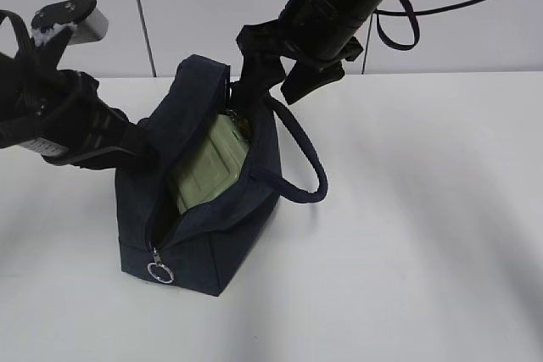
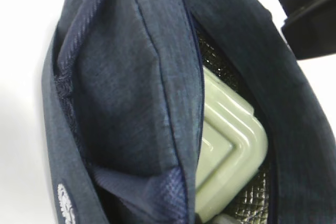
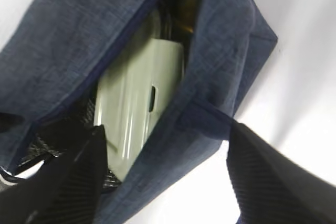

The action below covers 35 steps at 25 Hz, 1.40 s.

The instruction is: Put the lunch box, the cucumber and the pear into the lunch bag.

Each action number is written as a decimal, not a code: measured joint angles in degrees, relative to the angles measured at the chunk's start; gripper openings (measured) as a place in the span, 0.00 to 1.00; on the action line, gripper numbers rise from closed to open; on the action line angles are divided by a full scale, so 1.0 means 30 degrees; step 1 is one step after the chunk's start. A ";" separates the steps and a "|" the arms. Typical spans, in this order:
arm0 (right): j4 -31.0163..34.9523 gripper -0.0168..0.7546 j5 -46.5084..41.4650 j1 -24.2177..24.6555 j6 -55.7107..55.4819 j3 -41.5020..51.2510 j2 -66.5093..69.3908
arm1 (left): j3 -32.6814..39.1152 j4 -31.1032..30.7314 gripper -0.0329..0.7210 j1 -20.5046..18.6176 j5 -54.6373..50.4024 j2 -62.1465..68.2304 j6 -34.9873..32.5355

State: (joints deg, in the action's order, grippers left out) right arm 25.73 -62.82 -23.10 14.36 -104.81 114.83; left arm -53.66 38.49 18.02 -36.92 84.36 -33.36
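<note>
Nearest the lens, silver ring pull hanging at the front corner of the lunch bag. Inside the bag, lunch box tilted on edge, sage lid up, against silvery lining. Left gripper at the bag's left wall, apparently clamped on the fabric to hold the mouth apart; jaws themselves hidden. Right gripper spread wide above the bag's far rim, the bag's fabric between its fingers. Cucumber and pear not clearly visible; perhaps something dim beyond the box. Opening narrow; loop handle drooping right of the bag; bare table all around.
</note>
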 joint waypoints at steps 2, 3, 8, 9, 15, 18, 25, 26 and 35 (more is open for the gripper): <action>-0.0032 0.73 -0.0081 0.0000 -0.0148 -0.0038 0.0238 | 0.0000 0.0000 0.04 0.0000 0.0000 0.0000 0.0000; -0.0032 0.73 -0.0081 0.0000 -0.0195 -0.0038 0.0446 | 0.0000 0.0000 0.04 0.0000 0.0000 0.0000 0.0000; 0.0221 0.59 -0.0081 0.0000 -0.0272 -0.0038 0.1305 | -0.0021 0.0000 0.04 0.0000 0.0000 0.0000 0.0000; 0.0114 0.47 -0.0081 -0.0030 -0.0272 -0.0038 0.1353 | -0.0021 0.0000 0.04 0.0000 0.0000 0.0000 0.0000; -0.1505 0.05 -0.0120 0.0007 -0.0791 0.0605 0.0655 | -0.0220 -0.0028 0.04 -0.0017 -0.0286 0.0000 0.0000; -0.1803 0.05 0.0729 0.0203 -0.0830 0.2319 -0.0733 | -0.0903 -0.0076 0.04 -0.0017 -0.0863 0.0171 0.0000; -0.1978 0.04 0.4619 0.0943 -0.0793 0.9272 -0.5111 | -0.3140 -0.0156 0.04 0.0965 -0.2196 0.1974 0.0220; -0.2053 0.04 0.4973 0.0994 -0.0793 0.9816 -0.5563 | -0.3254 -0.0156 0.04 0.1230 -0.2177 0.2202 0.0284; -0.1637 0.19 0.6316 0.1240 0.1121 1.0766 -0.6587 | -0.3353 0.0010 0.31 0.1770 -0.2040 0.2655 0.0562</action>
State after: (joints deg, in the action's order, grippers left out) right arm 20.82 -43.87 -19.38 17.72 -72.52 95.07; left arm -63.72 38.52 23.33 -43.04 92.32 -31.68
